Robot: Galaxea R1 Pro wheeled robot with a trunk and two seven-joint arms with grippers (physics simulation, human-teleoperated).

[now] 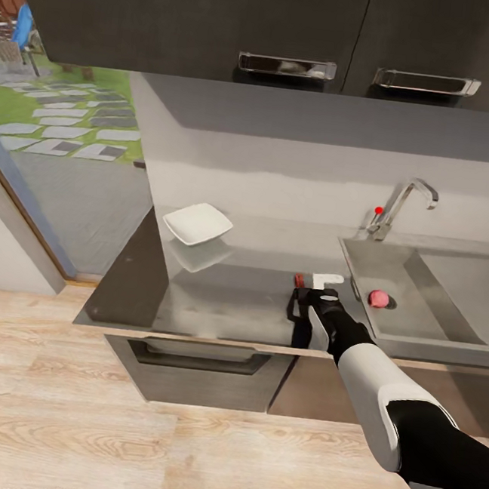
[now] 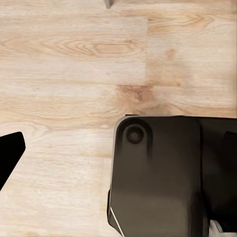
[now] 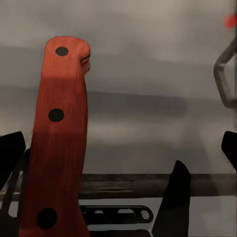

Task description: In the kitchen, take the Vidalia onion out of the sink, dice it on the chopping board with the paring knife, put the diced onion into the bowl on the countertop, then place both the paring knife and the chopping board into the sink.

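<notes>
Head view: the right gripper (image 1: 321, 293) reaches over the glossy countertop (image 1: 223, 303), just left of the sink (image 1: 431, 338); its dark reflection shows beside the arm. The end of the paring knife (image 1: 299, 279) pokes out just beyond the fingers. The onion (image 1: 378, 298) lies in the sink basin, near the gripper on its right side, apart from it. The faucet (image 1: 401, 205) with its red knob (image 1: 378, 210) stands behind the basin. The white bowl (image 1: 197, 223) sits on the countertop well to the left of the gripper, under the wall cabinets (image 1: 299, 30). Left wrist view: wooden floor (image 2: 74, 74) and a dark part of the robot's body (image 2: 163, 177); one dark fingertip (image 2: 10, 153) shows at the edge, and whether these jaws are open or closed cannot be told. Right wrist view: the reddish knife handle (image 3: 57, 138), with three dark rivets, stands upright between the dark fingers (image 3: 173, 202), whose jaws appear spread around it; contact cannot be judged. The gripper's reflection lies below, and the faucet (image 3: 223, 74) is beyond.
</notes>
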